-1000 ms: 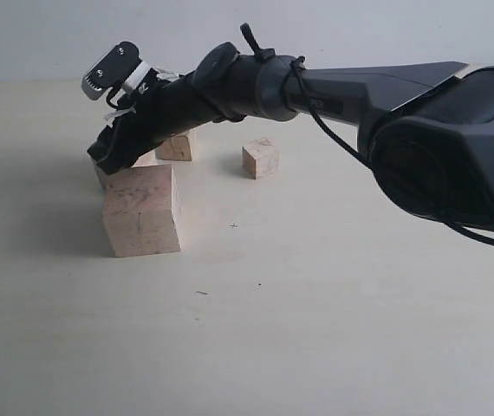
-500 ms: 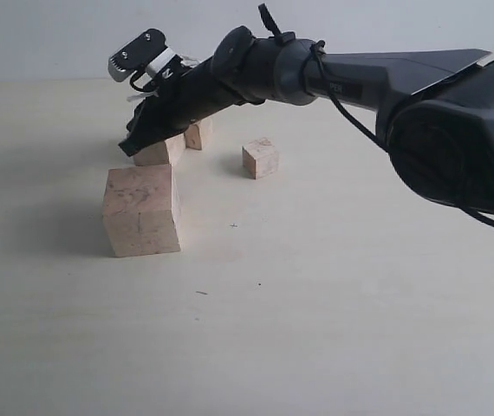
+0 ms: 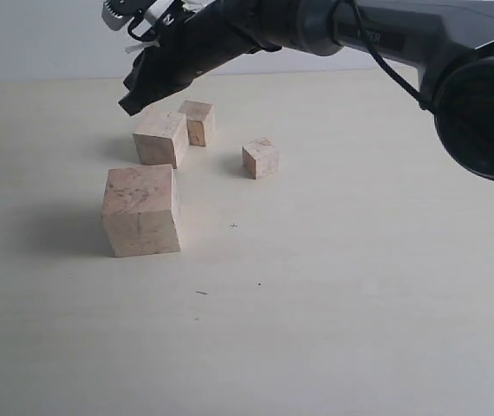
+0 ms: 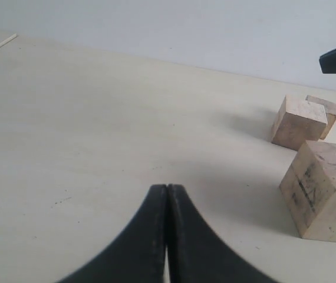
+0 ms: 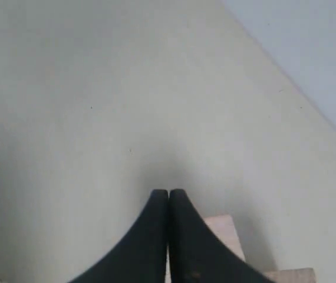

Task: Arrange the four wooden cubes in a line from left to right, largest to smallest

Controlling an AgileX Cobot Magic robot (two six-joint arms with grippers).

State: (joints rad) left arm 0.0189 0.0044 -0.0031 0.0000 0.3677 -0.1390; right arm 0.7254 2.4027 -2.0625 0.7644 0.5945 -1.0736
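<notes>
Right gripper [image 3: 131,104], clenched on nothing, hangs above the second-largest wooden cube [image 3: 160,139], seemingly lifted clear; cubes not yet in line.

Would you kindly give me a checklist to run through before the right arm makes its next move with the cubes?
1. Right hand empty: ok, shut on nothing, raised near the second cube.
2. Right hand open for a grasp: not ok, jaws shut.
3. Left hand empty: ok, shut on nothing.
4. All four cubes in view: ok, also the largest cube, third cube and smallest cube.
5. One row, largest to smallest: not ok, the cubes lie scattered.
6. Gap between second and third cube: cannot tell, they overlap in the exterior view.
</notes>
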